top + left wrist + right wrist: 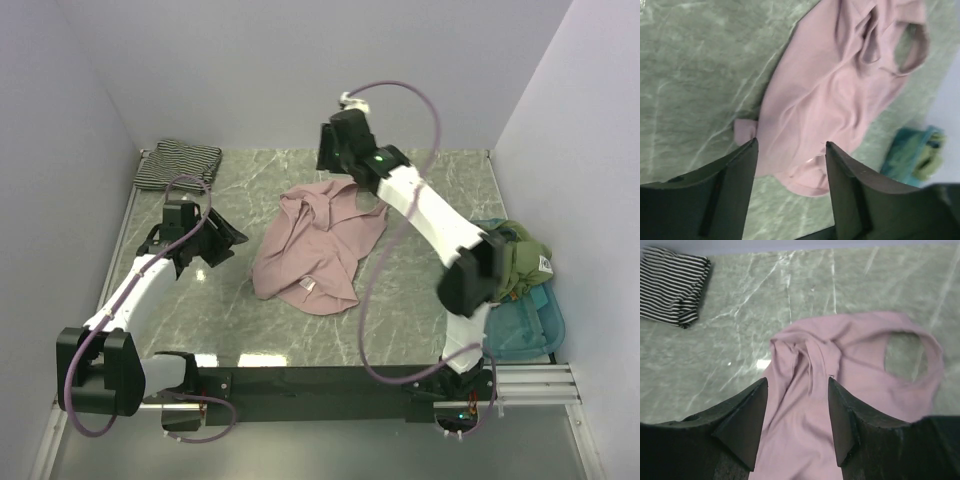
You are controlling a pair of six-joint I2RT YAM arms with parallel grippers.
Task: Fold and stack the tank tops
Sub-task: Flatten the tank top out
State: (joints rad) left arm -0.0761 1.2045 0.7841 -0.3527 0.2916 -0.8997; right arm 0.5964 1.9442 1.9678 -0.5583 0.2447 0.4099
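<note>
Pink top [315,245] lies in a loose, crumpled heap in the middle of the table [440,180], not folded. One small label shows on its near part. Striped top [178,163] sits folded in the far left corner, well apart from the pink one. Left gripper [228,240] hangs just left of the pink top with its fingers spread and nothing in them. Right gripper [327,160] hangs over the far edge of the pink top, its fingers spread too, holding nothing. At the right side a teal tray [545,330] holds a bunched green cloth [515,255].
</note>
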